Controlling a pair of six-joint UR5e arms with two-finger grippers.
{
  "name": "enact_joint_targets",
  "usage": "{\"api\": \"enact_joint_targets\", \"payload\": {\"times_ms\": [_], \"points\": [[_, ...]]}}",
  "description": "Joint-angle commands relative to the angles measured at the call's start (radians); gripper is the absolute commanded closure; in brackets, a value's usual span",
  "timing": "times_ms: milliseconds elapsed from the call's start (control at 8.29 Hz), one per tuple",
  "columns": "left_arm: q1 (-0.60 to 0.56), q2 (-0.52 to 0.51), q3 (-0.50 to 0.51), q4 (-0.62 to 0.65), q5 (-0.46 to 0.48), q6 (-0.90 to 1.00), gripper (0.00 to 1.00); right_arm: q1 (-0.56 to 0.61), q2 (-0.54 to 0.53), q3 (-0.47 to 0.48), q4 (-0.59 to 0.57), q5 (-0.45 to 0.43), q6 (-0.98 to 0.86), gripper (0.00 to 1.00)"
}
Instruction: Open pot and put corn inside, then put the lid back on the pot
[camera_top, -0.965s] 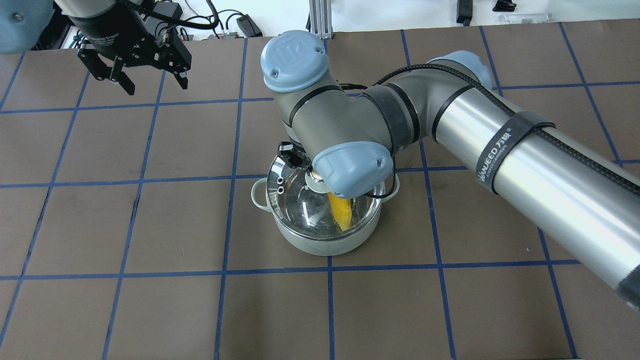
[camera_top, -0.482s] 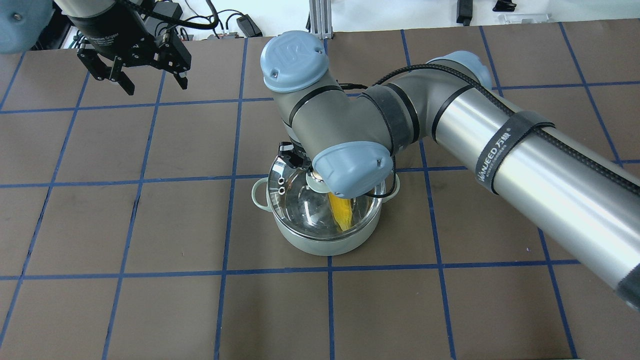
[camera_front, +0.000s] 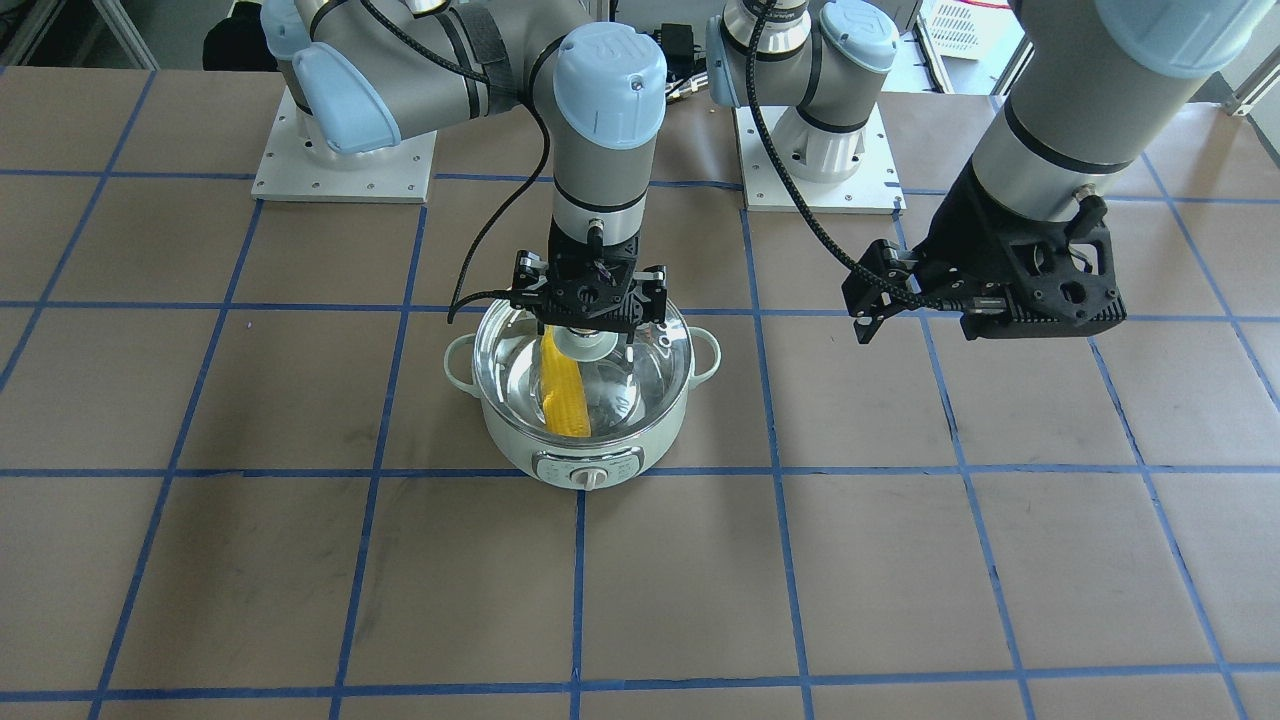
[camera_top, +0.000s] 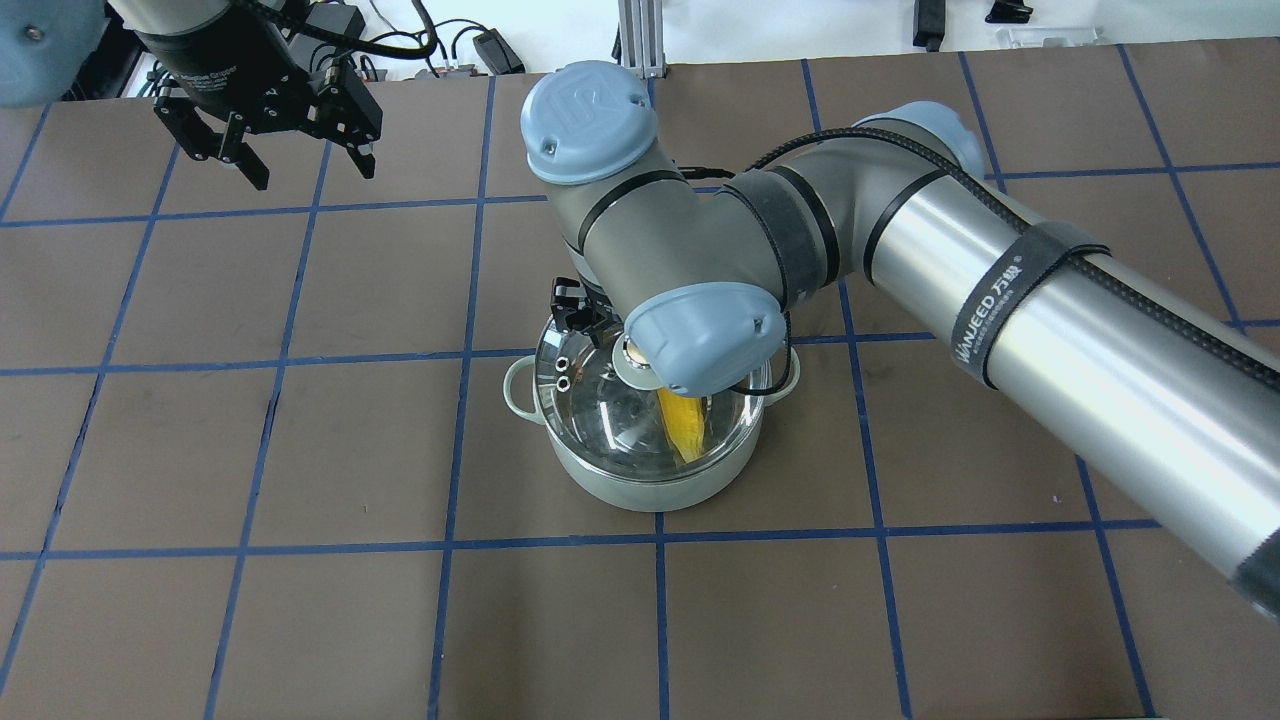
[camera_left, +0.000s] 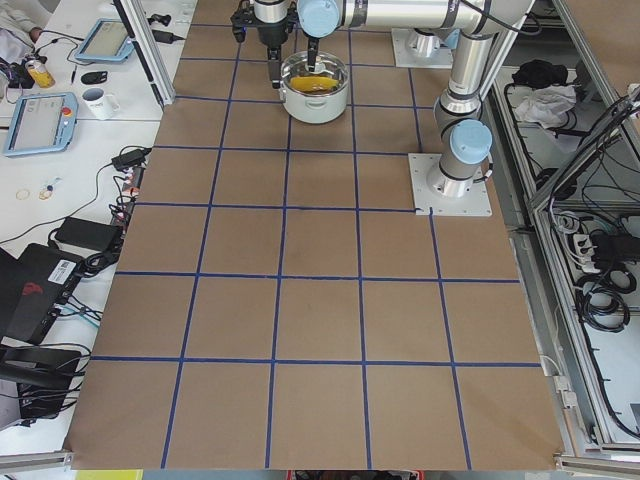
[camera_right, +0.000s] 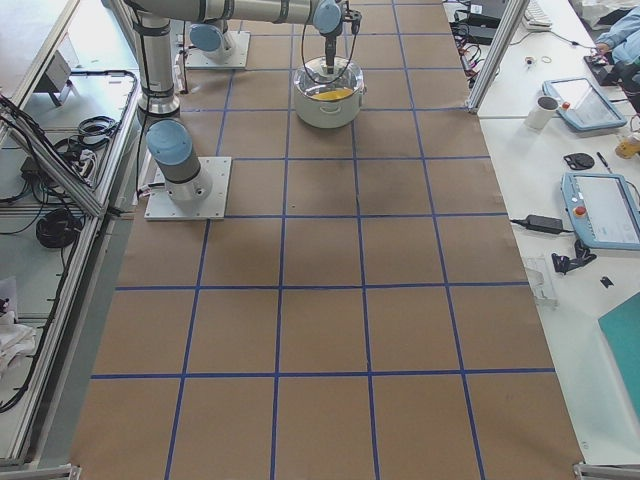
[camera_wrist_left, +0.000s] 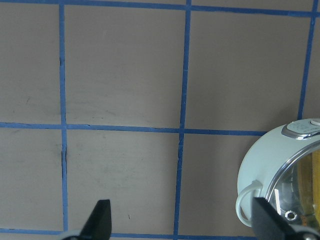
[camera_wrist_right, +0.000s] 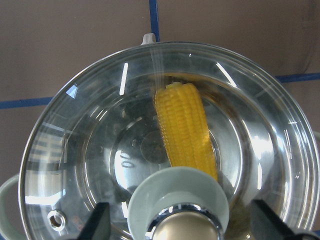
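Observation:
The pale mint-green pot (camera_front: 520, 455) stands mid-table with the yellow corn (camera_front: 562, 395) lying inside. The clear glass lid (camera_top: 590, 420) sits on the pot's rim. My right gripper (camera_front: 590, 335) hangs straight over the lid's beige knob (camera_wrist_right: 185, 231). In the right wrist view its fingertips (camera_wrist_right: 100, 220) stand wide apart on either side of the knob, open and not touching it. The corn (camera_wrist_right: 185, 130) shows through the glass there. My left gripper (camera_top: 315, 178) is open and empty, raised over the table to the left of the pot. Its wrist view catches the pot's side and handle (camera_wrist_left: 250, 200).
Brown table with a blue tape grid (camera_top: 460, 450). The right arm's thick forearm (camera_top: 1050, 330) stretches across the right half above the table. Cables and a metal post (camera_top: 635, 35) lie beyond the far edge. A desk with tablets runs along the table's far side.
My right gripper's jaws have spread apart from the lid's knob; its visible finger has shifted outward. The lid stays on the pot. The left arm has not moved.

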Motion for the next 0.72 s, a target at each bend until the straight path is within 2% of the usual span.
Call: {"api": "enact_joint_targets", "payload": {"times_ms": [0, 121, 241, 362, 482, 603], "points": [[0.000, 0.000, 0.000, 0.000, 0.000, 0.000, 0.00, 0.000, 0.000, 0.001, 0.001, -0.007, 0.000, 0.00], [0.000, 0.000, -0.002, 0.000, 0.000, 0.000, 0.00, 0.000, 0.000, 0.001, 0.001, -0.010, 0.000, 0.00], [0.000, 0.000, -0.002, -0.001, 0.000, 0.000, 0.00, 0.000, 0.000, 0.001, 0.001, -0.010, 0.002, 0.19], [0.000, 0.000, -0.002, -0.002, 0.000, 0.000, 0.00, 0.000, 0.000, 0.001, 0.001, -0.009, 0.003, 0.48], [0.000, 0.000, -0.002, -0.002, 0.000, 0.000, 0.00, 0.000, 0.000, 0.001, 0.001, -0.001, 0.013, 0.65], [0.000, 0.000, -0.002, -0.002, 0.000, 0.000, 0.00, 0.000, -0.002, -0.001, 0.001, -0.006, 0.008, 0.68]]}}
